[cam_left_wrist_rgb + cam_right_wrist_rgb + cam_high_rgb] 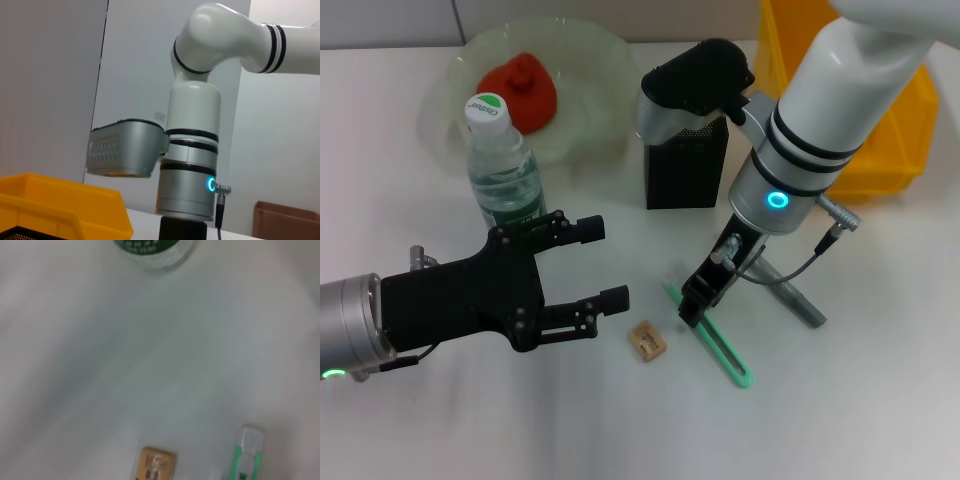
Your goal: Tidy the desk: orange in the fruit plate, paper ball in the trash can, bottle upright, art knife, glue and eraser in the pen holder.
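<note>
Now the right gripper [692, 303] sits low over the art knife [712, 340], which lies flat on the desk [880, 400] just beside the eraser [646, 341]; whether its fingers are closed is unclear. It should pinch the knife's narrow body squarely. The left gripper [603, 265], beyond the eraser, hangs wide open and empty.

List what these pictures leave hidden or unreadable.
- Paper ball: in no view; the right arm covers much of the trash can.
- Pen holder contents: head view, wrist housing overhangs its mouth.
- Right gripper jaws: head view, too small.
- Glue: partly behind the cable.
</note>
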`<action>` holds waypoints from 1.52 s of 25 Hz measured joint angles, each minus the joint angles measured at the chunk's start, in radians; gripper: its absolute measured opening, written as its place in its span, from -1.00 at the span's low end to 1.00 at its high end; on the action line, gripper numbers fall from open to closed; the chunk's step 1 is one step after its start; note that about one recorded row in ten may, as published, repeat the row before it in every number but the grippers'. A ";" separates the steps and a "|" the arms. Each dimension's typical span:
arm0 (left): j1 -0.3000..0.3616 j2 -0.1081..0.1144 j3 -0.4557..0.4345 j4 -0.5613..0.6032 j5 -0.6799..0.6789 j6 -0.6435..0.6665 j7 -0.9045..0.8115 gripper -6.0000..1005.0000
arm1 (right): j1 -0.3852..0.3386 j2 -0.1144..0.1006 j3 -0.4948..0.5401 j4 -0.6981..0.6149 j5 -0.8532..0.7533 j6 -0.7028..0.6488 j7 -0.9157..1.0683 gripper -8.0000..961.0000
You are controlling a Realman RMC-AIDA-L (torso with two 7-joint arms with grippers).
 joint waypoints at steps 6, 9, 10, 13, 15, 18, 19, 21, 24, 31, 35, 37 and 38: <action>-0.002 0.000 0.000 -0.001 0.001 -0.008 0.002 0.60 | 0.000 0.000 -0.034 0.000 0.018 0.003 -0.001 -0.25; -0.002 0.000 0.000 -0.001 0.001 -0.010 0.002 0.60 | 0.000 0.000 -0.035 0.000 0.019 0.006 0.000 -0.24; -0.002 0.000 0.000 -0.001 0.001 -0.010 0.002 0.60 | 0.000 0.000 -0.035 0.000 0.019 0.006 0.000 -0.25; -0.002 0.000 0.000 -0.003 0.001 -0.012 0.003 0.60 | 0.000 0.000 -0.036 0.006 0.019 0.010 0.000 -0.25; -0.003 0.000 0.000 -0.008 0.000 -0.012 0.003 0.60 | 0.000 0.000 -0.037 0.012 0.019 0.011 0.000 -0.26; -0.004 0.000 0.000 -0.009 -0.002 -0.012 0.003 0.60 | 0.000 0.000 -0.037 0.013 0.019 0.011 0.000 -0.29; -0.004 0.000 0.000 -0.009 -0.002 -0.012 0.003 0.60 | 0.000 0.000 -0.037 0.014 0.019 0.011 0.000 -0.32; -0.004 0.000 0.000 -0.009 -0.002 -0.012 0.003 0.60 | 0.000 0.000 -0.037 0.014 0.019 0.012 0.000 -0.37; -0.005 0.000 0.000 -0.009 -0.003 -0.012 0.003 0.60 | 0.000 0.000 -0.037 0.014 0.022 0.013 0.000 -0.43; -0.005 0.000 0.000 -0.009 -0.006 -0.012 0.003 0.60 | 0.000 0.000 -0.072 0.013 0.031 0.024 0.000 -0.43; -0.005 0.000 0.000 -0.009 -0.007 -0.011 0.003 0.60 | -0.001 0.000 -0.073 0.007 0.041 0.025 0.000 -0.48; -0.006 0.000 -0.001 -0.009 -0.007 -0.010 0.003 0.60 | -0.002 0.000 -0.072 0.004 0.042 0.025 0.000 -0.53; -0.006 0.000 -0.002 -0.009 -0.007 -0.009 0.003 0.60 | -0.003 0.000 -0.072 0.002 0.042 0.025 0.000 -0.56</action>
